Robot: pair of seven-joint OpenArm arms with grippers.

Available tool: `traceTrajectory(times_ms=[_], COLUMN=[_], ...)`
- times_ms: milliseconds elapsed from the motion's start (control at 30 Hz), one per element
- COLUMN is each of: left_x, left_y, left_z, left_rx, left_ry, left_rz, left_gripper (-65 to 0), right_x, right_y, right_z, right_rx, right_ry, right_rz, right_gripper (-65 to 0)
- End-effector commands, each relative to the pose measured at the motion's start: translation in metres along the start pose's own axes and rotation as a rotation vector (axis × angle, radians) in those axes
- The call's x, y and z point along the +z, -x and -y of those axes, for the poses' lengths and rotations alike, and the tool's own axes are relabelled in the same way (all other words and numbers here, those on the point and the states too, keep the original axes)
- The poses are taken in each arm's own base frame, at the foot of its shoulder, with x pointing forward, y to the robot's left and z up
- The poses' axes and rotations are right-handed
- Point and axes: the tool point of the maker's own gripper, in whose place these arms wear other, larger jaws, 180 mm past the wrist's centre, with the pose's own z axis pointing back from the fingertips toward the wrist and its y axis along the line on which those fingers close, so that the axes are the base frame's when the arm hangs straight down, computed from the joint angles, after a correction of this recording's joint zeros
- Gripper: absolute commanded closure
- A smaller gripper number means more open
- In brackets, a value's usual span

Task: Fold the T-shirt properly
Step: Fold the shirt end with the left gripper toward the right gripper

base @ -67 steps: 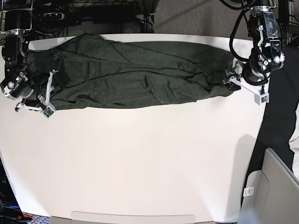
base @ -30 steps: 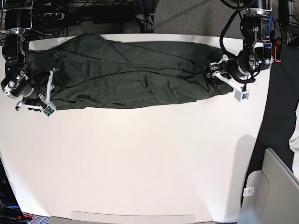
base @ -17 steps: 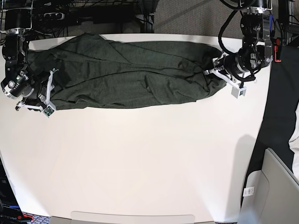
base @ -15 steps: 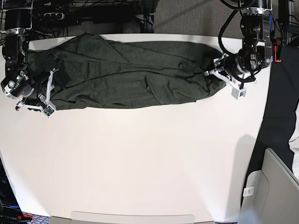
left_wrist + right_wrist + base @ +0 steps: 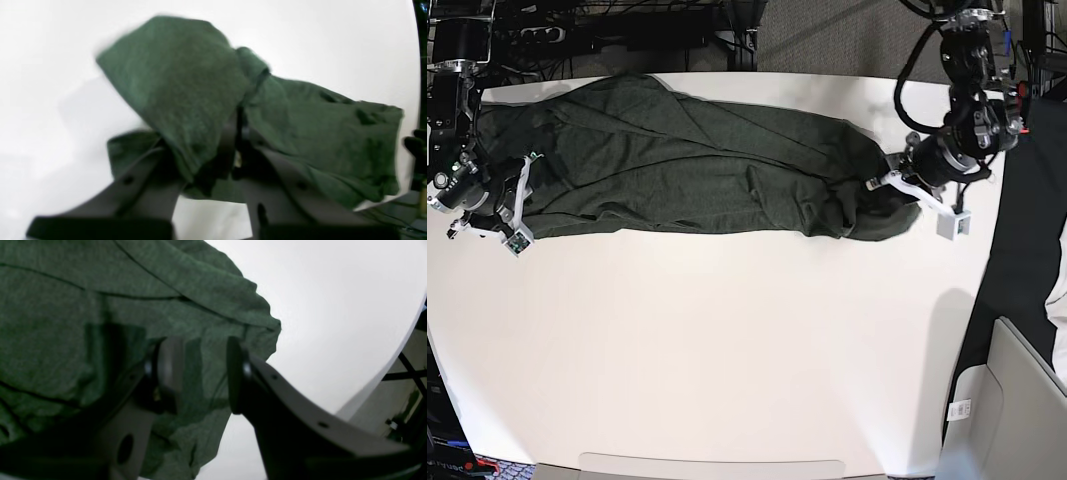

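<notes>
The white rectangular tabletop (image 5: 727,350) carries the large dark olive-green heathered knit T-shirt (image 5: 697,165), stretched in 1 rumpled band along its far edge, between the 2 arms. Thin and soft, it will probably sag and bunch wherever unsupported; hems or corners at each end look the best holds. The left gripper (image 5: 237,133) has its jaws pinched together on a bunched fold at the band's end. The right gripper (image 5: 203,373) stands partly open astride the opposite edge, fabric between its fingers (image 5: 235,373); whether it grips, I cannot tell.
</notes>
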Motion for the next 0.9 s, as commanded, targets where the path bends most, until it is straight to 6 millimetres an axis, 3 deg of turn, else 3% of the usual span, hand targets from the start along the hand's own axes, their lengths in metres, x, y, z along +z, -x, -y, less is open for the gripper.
traceTrajectory(times_ms=[0, 367, 567, 767, 867], left_x=[0.001, -0.012, -0.018, -0.017, -0.019], left_y=[-0.005, 0.029, 0.056, 0.052, 0.053], left_z=[0.022, 0.103, 0.160, 0.214, 0.232], left_rx=[0.001, 0.118, 0.120, 0.113, 0.123], left_ry=[0.079, 0.351, 0.488, 0.617, 0.658], left_rz=[0.014, -0.076, -0.153, -0.153, -0.167], left_gripper=[-2.1, -2.2, -2.3, -2.4, -2.5], right_x=[0.008, 0.012, 0.012, 0.012, 0.012], right_y=[-0.009, -0.004, -0.005, -0.005, -0.005], right_z=[0.014, 0.022, 0.022, 0.021, 0.021], right_rx=[0.008, -0.028, -0.029, -0.029, -0.029], right_ry=[0.036, 0.056, 0.055, 0.054, 0.054], right_rz=[0.029, 0.033, 0.034, 0.035, 0.035], right_gripper=[-22.8, -22.7, -22.7, -22.7, -22.7])
